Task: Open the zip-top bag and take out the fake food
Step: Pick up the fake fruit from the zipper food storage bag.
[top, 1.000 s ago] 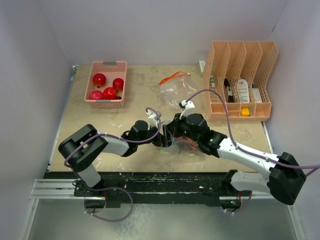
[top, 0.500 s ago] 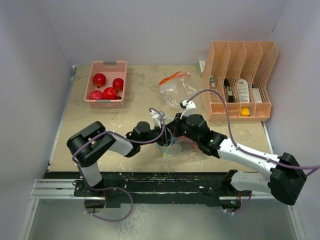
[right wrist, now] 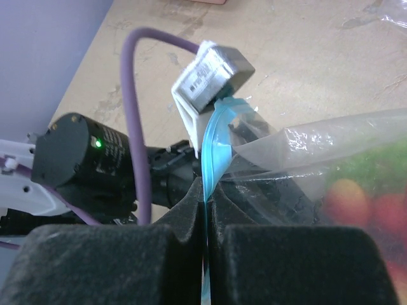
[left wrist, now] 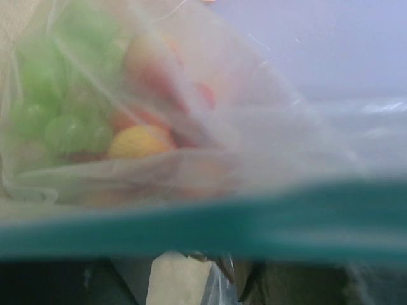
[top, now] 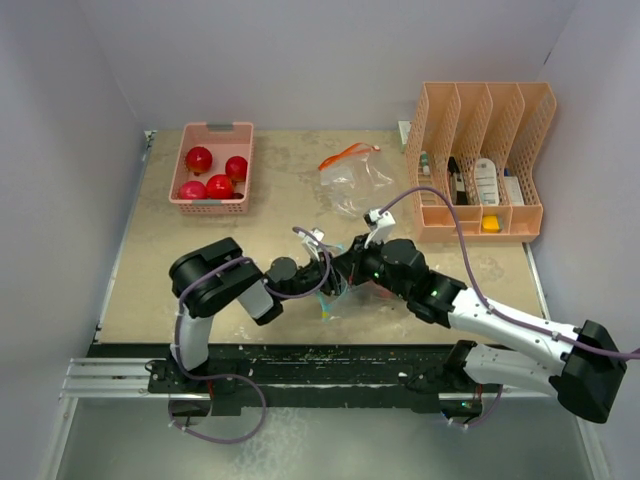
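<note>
right now both hands meet at the middle of the counter (top: pixel 160 225), on the zip-top bag (right wrist: pixel 305 149). the right hand (right wrist: pixel 205 202) is clenched on the bag's blue zip strip (right wrist: pixel 215 143), pads pressed together. the left hand (top: pixel 318 272) sits against the bag's other side; can't tell its grip. fake food (left wrist: pixel 137 141), green, yellow and red, sits inside the bag. red balls (top: pixel 220 186) lie in the pink basket (top: pixel 216 128), far left.
</note>
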Robot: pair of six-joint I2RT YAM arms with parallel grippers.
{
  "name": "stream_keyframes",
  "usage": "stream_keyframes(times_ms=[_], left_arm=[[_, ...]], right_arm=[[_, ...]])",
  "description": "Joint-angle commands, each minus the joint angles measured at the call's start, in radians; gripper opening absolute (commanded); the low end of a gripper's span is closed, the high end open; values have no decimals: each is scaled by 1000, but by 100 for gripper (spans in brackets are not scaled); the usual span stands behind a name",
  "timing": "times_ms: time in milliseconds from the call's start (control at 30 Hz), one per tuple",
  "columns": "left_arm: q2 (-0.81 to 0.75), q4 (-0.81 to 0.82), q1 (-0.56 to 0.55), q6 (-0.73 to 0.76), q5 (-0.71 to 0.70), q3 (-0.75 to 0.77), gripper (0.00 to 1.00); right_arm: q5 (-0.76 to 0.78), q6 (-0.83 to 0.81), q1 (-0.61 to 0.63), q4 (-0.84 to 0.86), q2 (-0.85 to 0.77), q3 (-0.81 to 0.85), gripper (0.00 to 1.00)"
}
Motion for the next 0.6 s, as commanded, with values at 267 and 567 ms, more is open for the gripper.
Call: stream_keyframes(times_ms=[267, 567], left_arm=[[-60, -49, -89, 76, -264, -7, 80], [-86, -287, -169, 188, -345, 99, 73]], right_arm=[[11, -5, 6, 5, -37, 20, 0], [-24, -2, 6, 31, -23, 23, 0]])
